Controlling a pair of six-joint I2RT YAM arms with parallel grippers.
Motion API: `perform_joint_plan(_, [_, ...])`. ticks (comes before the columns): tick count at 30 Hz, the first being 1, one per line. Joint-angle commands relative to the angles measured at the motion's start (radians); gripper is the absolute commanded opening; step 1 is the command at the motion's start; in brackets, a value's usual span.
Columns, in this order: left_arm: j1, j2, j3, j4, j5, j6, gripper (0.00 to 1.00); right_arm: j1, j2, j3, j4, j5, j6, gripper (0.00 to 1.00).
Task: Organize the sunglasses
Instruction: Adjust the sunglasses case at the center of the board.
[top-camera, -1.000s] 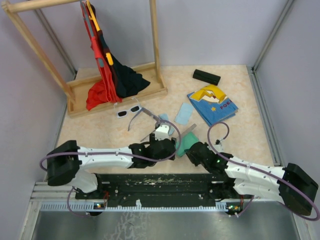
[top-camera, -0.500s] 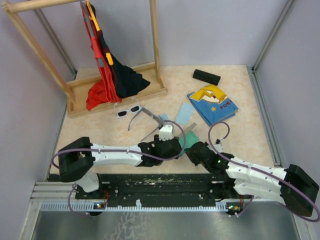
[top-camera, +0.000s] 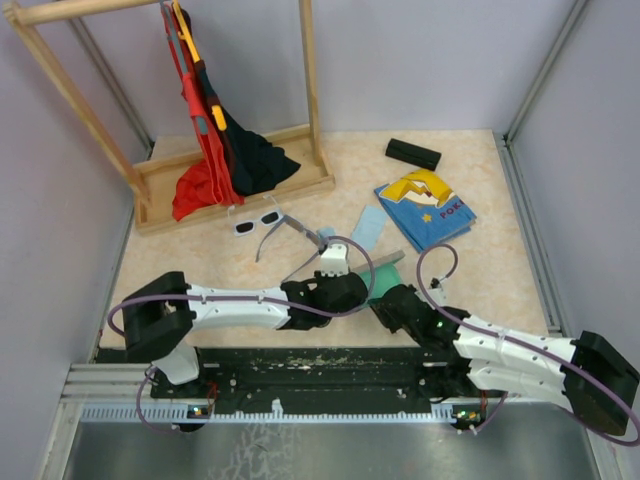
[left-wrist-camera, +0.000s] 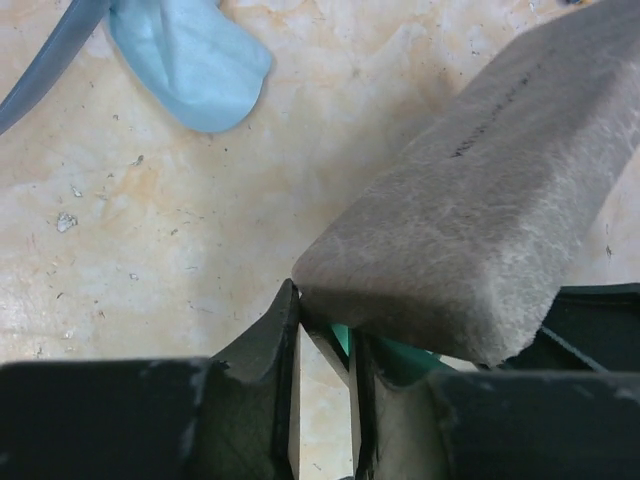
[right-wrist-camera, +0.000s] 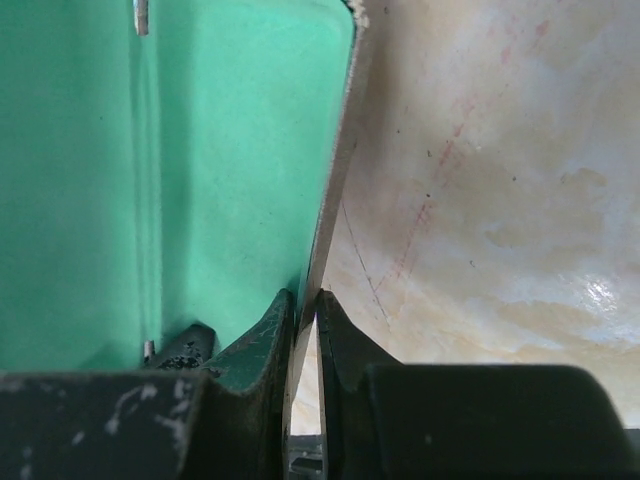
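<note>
The white-framed sunglasses (top-camera: 258, 221) lie in front of the wooden rack. The grey wire-framed sunglasses (top-camera: 288, 236) lie just right of them, one temple (left-wrist-camera: 45, 62) showing in the left wrist view. Neither gripper touches them. An open grey case (top-camera: 387, 262) with a green lining (right-wrist-camera: 230, 150) sits between the arms. My left gripper (top-camera: 352, 268) (left-wrist-camera: 325, 320) has its jaws nearly together, with the rim under the case's felt lid (left-wrist-camera: 480, 220) between their tips. My right gripper (top-camera: 385, 300) (right-wrist-camera: 308, 300) is shut on the case's thin side wall.
Light-blue cloths (top-camera: 368, 230) (left-wrist-camera: 190, 60) lie beyond the case. A black case (top-camera: 413, 153) and a colourful book (top-camera: 425, 208) are at the back right. A wooden rack (top-camera: 240, 190) hung with red and black clothes fills the back left.
My left arm has reached right to the case and its jaws have narrowed from wide open onto the rim. The right gripper keeps its hold.
</note>
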Motion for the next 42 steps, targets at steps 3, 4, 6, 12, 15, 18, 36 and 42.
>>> perform_joint_plan(3, [0.002, 0.016, 0.013, -0.066, -0.014, -0.012, 0.11, 0.013, -0.029, 0.001, 0.055, 0.032, -0.049, 0.12])
perform_joint_plan(4, [0.006, 0.016, 0.012, -0.071, -0.015, -0.014, 0.09, 0.012, -0.032, 0.007, 0.045, 0.035, -0.060, 0.16])
perform_joint_plan(6, [0.019, 0.017, 0.009, -0.085, -0.014, -0.020, 0.04, 0.012, -0.044, 0.019, 0.020, 0.038, -0.100, 0.22])
perform_joint_plan(12, [0.057, 0.008, -0.029, -0.112, -0.014, -0.015, 0.00, 0.012, -0.126, 0.020, -0.045, 0.036, -0.242, 0.43])
perform_joint_plan(15, [0.078, -0.008, -0.072, -0.084, 0.007, 0.017, 0.00, 0.012, -0.178, -0.005, -0.054, 0.020, -0.352, 0.47])
perform_joint_plan(18, [0.101, -0.037, -0.125, -0.047, 0.033, 0.069, 0.00, 0.013, -0.248, -0.035, -0.056, 0.015, -0.492, 0.47])
perform_joint_plan(36, [0.209, -0.172, -0.325, 0.133, 0.164, 0.250, 0.17, -0.263, 0.141, 0.181, 0.122, -0.399, -1.287, 0.46])
perform_joint_plan(42, [0.209, -0.171, -0.325, 0.131, 0.174, 0.248, 0.17, -0.263, 0.302, 0.212, 0.230, -0.446, -1.317, 0.40])
